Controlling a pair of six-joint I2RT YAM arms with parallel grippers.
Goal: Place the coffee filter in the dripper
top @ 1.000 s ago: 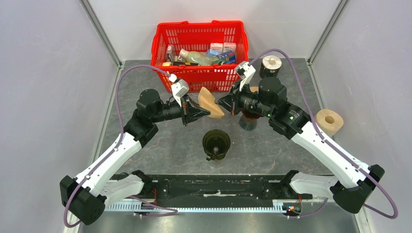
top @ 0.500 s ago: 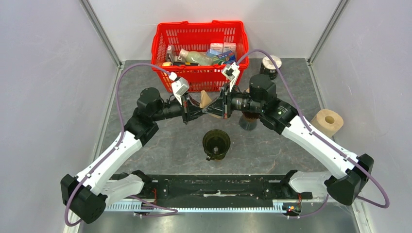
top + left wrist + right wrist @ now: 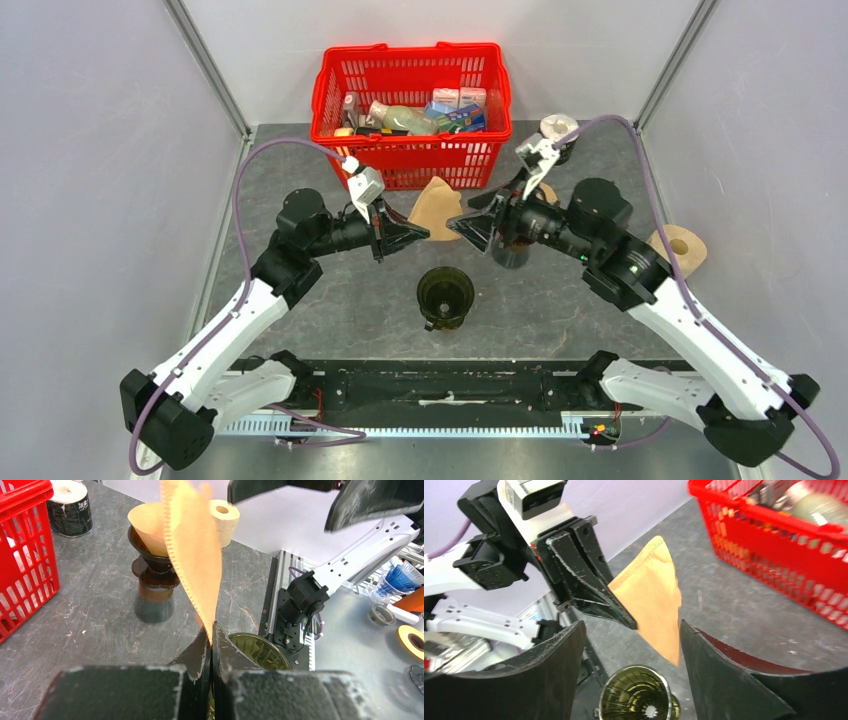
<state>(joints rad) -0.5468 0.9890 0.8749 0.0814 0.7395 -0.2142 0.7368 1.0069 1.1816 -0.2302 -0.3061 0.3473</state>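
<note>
The tan paper coffee filter hangs in the air above the table, pinched at its lower corner by my left gripper, which is shut on it. In the left wrist view the filter stands up from the closed fingertips. My right gripper is open just right of the filter, touching nothing; the filter shows between and beyond its spread fingers. The dark green glass dripper stands empty on the table below both grippers.
A red basket of groceries stands at the back. A second dripper with a filter in it sits on a dark stand under my right wrist. A black-wrapped roll and a tan paper roll stand at the right.
My right gripper, shut against the filter beside the left fingertips half a second ago, has opened and drawn back to the right. The left gripper keeps holding the filter.
</note>
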